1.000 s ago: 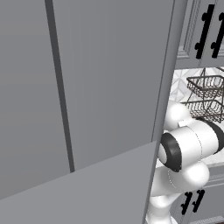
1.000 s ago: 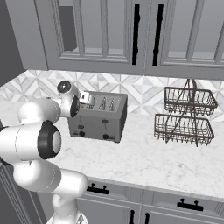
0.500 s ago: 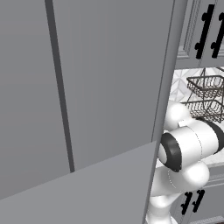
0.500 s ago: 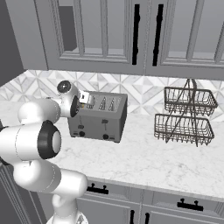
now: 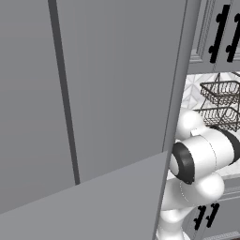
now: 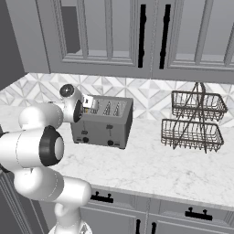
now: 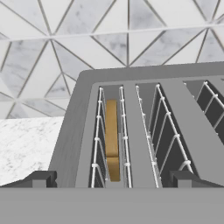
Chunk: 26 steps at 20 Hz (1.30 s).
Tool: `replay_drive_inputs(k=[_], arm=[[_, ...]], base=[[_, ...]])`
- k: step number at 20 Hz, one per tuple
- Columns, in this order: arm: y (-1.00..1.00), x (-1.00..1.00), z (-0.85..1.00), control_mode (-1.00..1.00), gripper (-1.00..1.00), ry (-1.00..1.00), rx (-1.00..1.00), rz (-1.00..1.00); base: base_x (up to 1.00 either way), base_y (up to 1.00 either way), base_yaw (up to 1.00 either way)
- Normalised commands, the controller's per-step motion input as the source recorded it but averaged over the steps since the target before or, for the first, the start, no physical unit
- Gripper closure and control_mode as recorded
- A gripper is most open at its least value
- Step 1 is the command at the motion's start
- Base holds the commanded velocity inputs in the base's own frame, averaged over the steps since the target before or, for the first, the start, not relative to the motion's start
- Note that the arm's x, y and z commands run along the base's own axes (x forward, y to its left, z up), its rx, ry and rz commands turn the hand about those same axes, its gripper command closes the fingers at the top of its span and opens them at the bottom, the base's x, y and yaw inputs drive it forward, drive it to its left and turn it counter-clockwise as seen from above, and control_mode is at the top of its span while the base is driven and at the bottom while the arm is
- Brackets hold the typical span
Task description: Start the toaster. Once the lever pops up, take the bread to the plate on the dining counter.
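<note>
You are hovering the pincer [image 7: 111, 178] over the near end of the toaster [image 6: 105, 122], looking down into its slots, so the step in hand appears to be starting it or waiting on it. The bread [image 7: 112, 136] is sitting low in the slot just ahead of the pincer and slightly left of its centre line, edge-on between the wire guides, and it seems still sunk inside. To take it cleanly, you should line the two fingertips [image 7: 40, 178] along the slot so they straddle the slice's thin faces, not the wire guides, and come straight down; a skewed approach risks catching the wires or the slot wall.

The left lever on the toaster's front sits lower than the right one, so it is down; let it pop up before reaching in.

The pincer is standing spread as wide as it goes, holding nothing and touching nothing, both tips above the toaster's top, flanking the left pair of slots.
</note>
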Motion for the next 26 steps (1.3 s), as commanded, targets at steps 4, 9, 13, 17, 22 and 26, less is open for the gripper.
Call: replay_drive_inputs(k=[4, 9, 13, 17, 22, 26], arm=[[0.0, 0.0, 0.0, -1.0, -1.0, 0.0, 0.0, 0.0], [0.0, 0.0, 0.0, -1.0, -1.0, 0.0, 0.0, 0.0], [0.0, 0.0, 0.0, -1.0, -1.0, 0.0, 0.0, 0.0], [0.0, 0.0, 0.0, -1.0, -1.0, 0.0, 0.0, 0.0], [0.0, 0.0, 0.0, -1.0, -1.0, 0.0, 0.0, 0.0], [0.0, 0.0, 0.0, -1.0, -1.0, 0.0, 0.0, 0.0]], base=[[0.0, 0.0, 0.0], [0.0, 0.0, 0.0], [0.0, 0.0, 0.0], [0.0, 0.0, 0.0], [0.0, 0.0, 0.0], [0.0, 0.0, 0.0]])
